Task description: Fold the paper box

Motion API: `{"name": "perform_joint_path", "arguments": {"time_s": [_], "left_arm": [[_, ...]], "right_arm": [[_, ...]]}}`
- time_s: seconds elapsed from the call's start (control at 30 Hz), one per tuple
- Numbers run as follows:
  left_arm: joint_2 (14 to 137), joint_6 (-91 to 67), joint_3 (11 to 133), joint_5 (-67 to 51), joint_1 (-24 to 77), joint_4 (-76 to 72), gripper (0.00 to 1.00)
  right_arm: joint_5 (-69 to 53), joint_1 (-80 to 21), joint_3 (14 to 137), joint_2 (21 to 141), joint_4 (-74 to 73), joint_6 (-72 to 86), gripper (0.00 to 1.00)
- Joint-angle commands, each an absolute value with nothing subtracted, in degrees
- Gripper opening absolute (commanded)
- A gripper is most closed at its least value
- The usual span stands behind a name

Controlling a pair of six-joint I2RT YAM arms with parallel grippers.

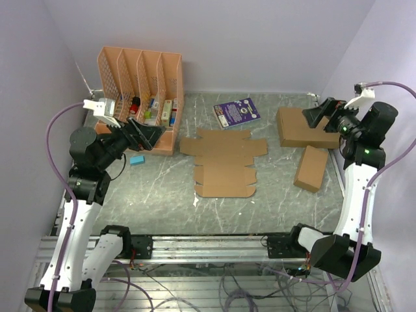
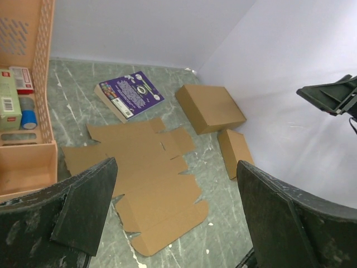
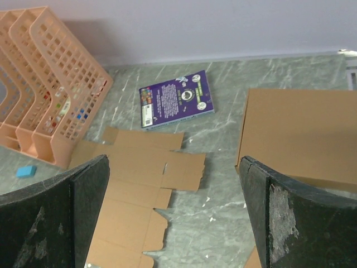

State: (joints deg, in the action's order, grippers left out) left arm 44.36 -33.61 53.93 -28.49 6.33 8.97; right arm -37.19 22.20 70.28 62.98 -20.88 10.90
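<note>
The paper box [image 1: 224, 164] is a flat brown die-cut sheet with creases, flaps and tabs, lying unfolded at the table's middle. It also shows in the left wrist view [image 2: 145, 184] and in the right wrist view [image 3: 134, 184]. My left gripper [image 1: 153, 135] hangs open and empty above the table, left of the sheet, by the organizer; its jaws stand wide apart [image 2: 175, 212]. My right gripper [image 1: 312, 116] is open and empty, raised over the large cardboard box at the far right [image 3: 173, 212]. Neither gripper touches the sheet.
An orange file organizer [image 1: 140, 91] with small items stands back left. A purple book [image 1: 236, 112] lies behind the sheet. A large brown cardboard box [image 1: 302, 127] and a small brown carton [image 1: 312, 168] lie at the right. A small blue item [image 1: 136, 159] lies left of the sheet.
</note>
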Motion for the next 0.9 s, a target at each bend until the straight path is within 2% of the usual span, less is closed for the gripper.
{"name": "perform_joint_path", "arguments": {"time_s": [0.0, 0.17, 0.27, 0.43, 0.87], "left_arm": [[43.3, -37.7, 51.7, -33.3, 5.5, 2.9, 0.99], [41.6, -40.3, 48.3, -35.9, 6.9, -2.6, 0.99], [40.4, -40.0, 46.5, -33.8, 11.3, -3.3, 0.99], [41.2, -40.8, 42.6, -30.5, 20.0, -6.5, 0.99], [48.9, -45.5, 33.0, -20.2, 41.2, -22.0, 0.99]], "right_arm": [[-43.7, 22.9, 69.3, 61.8, -20.5, 9.2, 1.00], [-52.1, 23.0, 68.2, 61.2, -20.6, 5.0, 1.00], [-60.2, 22.9, 67.5, 60.9, -21.6, 0.1, 1.00], [-66.9, 22.8, 66.2, 60.3, -22.0, -2.6, 1.00], [-67.6, 22.7, 59.3, 60.0, -17.9, 0.8, 1.00]]}}
